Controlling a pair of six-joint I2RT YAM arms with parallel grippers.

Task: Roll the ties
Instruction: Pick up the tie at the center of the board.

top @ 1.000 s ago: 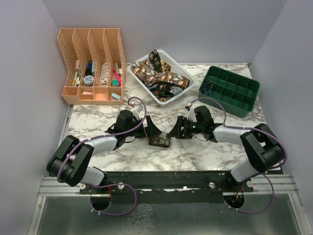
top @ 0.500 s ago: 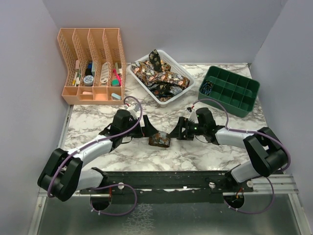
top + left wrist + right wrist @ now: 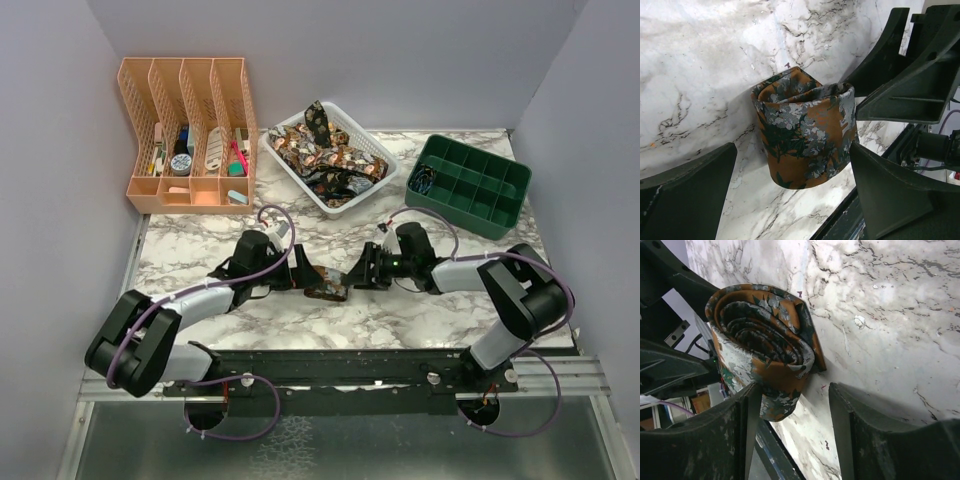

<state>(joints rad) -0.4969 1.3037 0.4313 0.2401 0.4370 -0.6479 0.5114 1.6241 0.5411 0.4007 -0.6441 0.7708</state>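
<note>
Two grippers crowd one rolled tie (image 3: 326, 288) in the middle of the marble table (image 3: 200, 262). A second ago they already sat close beside it. Now the left gripper (image 3: 303, 275) is still on the left and the right gripper (image 3: 358, 273) is still on the right. The roll sits close between them. It has not moved and has not come undone.

The left wrist view shows the roll (image 3: 805, 135) standing on its edge. The left gripper's fingers (image 3: 687, 192) are spread wide, one on each side of it. One finger is right at the cloth and the other is apart from it. It is not pinching.

The right wrist view shows the curly end of the roll (image 3: 762, 335). The right gripper's jaws are apart too, with bare marble showing between them. The roll sits by one finger (image 3: 715, 440), and I cannot tell if they touch.

So I think this tie is all rolled, and the grippers are getting set to tidy it or lift it. Nothing holds it yet. A bump might make it fall open.

More ties (image 3: 320, 155) lie in a heap in the white basket (image 3: 300, 183) at the back, not rolled. The green tray (image 3: 470, 185) with little boxes is off to the right.
</note>
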